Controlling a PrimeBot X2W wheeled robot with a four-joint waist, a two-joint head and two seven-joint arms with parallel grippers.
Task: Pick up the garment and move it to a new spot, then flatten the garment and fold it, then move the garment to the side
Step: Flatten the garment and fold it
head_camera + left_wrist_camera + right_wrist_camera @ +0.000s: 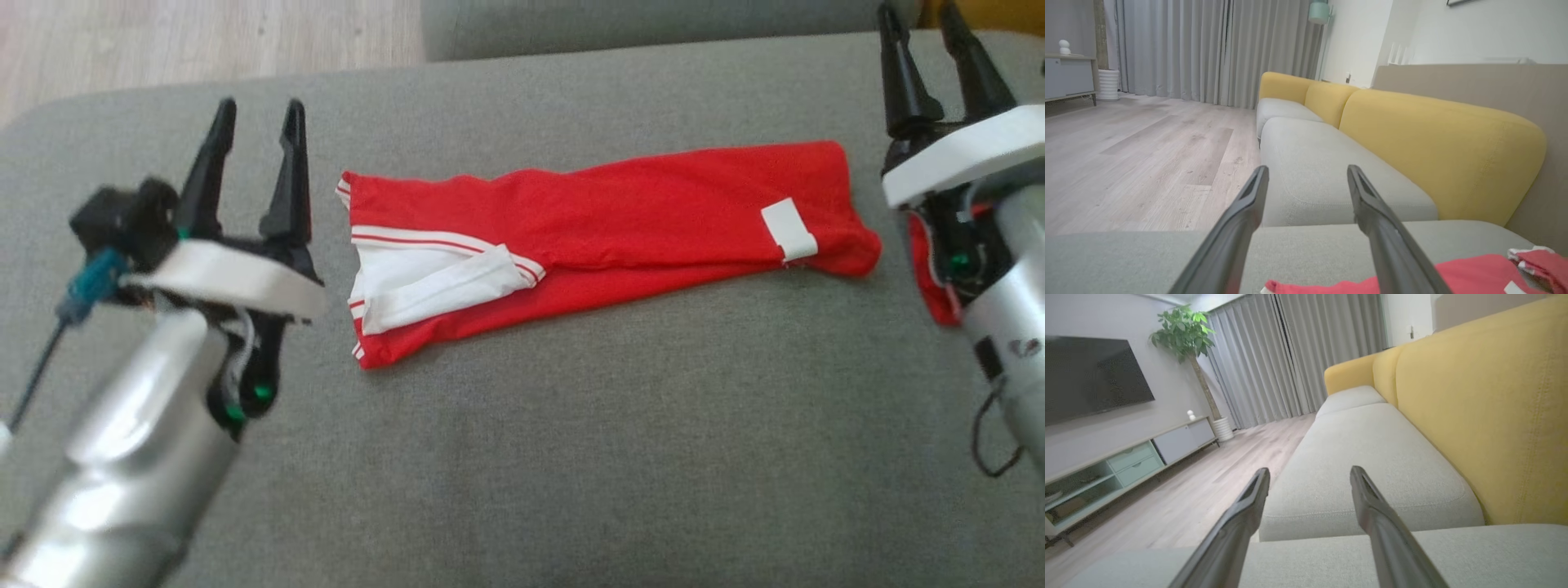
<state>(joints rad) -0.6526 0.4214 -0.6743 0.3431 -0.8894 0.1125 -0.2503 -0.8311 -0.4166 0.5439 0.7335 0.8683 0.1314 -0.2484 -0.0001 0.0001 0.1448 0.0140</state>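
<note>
- Far left, past the couch edge, there's a strip of pale wood floor (pixel 163 41).
- The left gripper (pixel 260 104) hangs over the left part of the grey couch seat (pixel 522 457). Its two dark fingers are spread apart with nothing between them. It's just left of the shirt, not touching it.
- From the left wrist camera, those same fingers frame bare grey cushion. The yellow backrest (pixel 1437 151) runs off to the right and grey curtains (pixel 1208 49) hang at the far end of the room.
- The red shirt (pixel 620 220) lies folded into a long narrow strip across the middle of the seat. It runs left to right, with the right end a bit farther away.
- Its left end shows a white panel with red-and-white striped trim (pixel 424 278), sitting on top of the red.
- Near its right end there's a small white tag (pixel 789 229) wrapped over the near edge.
- The right gripper (pixel 920 12) is at the far right, just past the right end of the shirt. Its fingers are wide apart too and hold nothing.
- A bit of red (pixel 931 286) shows beside that wrist; can't tell if it's part of the shirt.
- The right wrist camera looks along more couch, with a dark TV (pixel 1090 379), a low cabinet (pixel 1126 457) and a tall plant (pixel 1184 330) on the left.
</note>
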